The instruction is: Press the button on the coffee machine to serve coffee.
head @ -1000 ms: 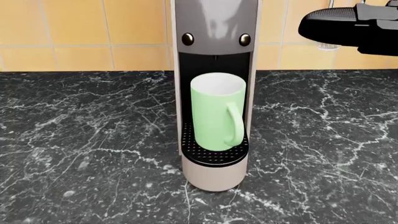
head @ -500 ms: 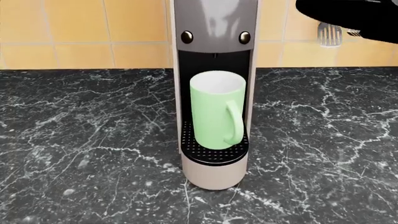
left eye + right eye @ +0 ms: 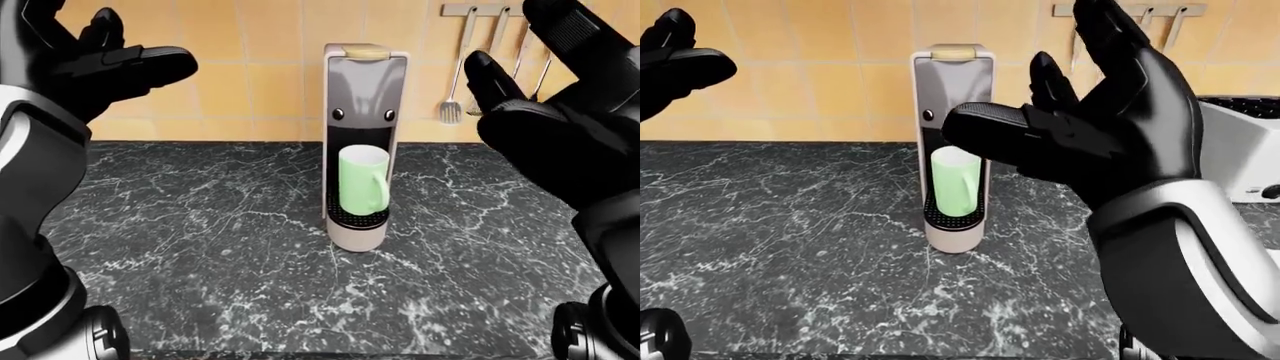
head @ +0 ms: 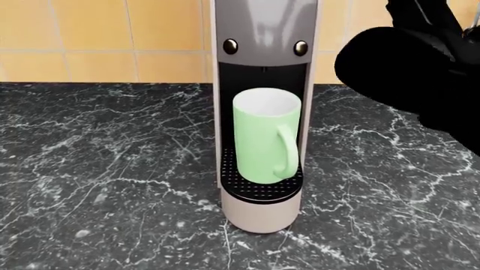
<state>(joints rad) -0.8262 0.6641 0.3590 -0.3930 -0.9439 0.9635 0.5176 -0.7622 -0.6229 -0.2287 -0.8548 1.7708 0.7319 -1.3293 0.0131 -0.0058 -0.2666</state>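
Observation:
A grey coffee machine [image 3: 365, 142] stands on the black marble counter [image 3: 200, 225] against the tiled wall. It has two round dark buttons on its face, one on the left [image 4: 230, 46] and one on the right [image 4: 301, 48], and a beige cap on top [image 3: 364, 51]. A light green mug [image 4: 263, 135] stands upright on its drip tray, handle toward me. My right hand [image 3: 515, 45] is open, fingers spread, raised to the right of the machine and apart from it. My left hand [image 3: 140, 45] is open and raised at the upper left, far from the machine.
Metal utensils [image 3: 452, 112] hang from a rail on the wall to the right of the machine. A white appliance [image 3: 1240, 150] stands on the counter at the far right. Yellow tiles back the counter.
In the head view my right hand has come down and leftward toward the machine and now looms larger at the right. The picture has shifted slightly. The mug has not moved.

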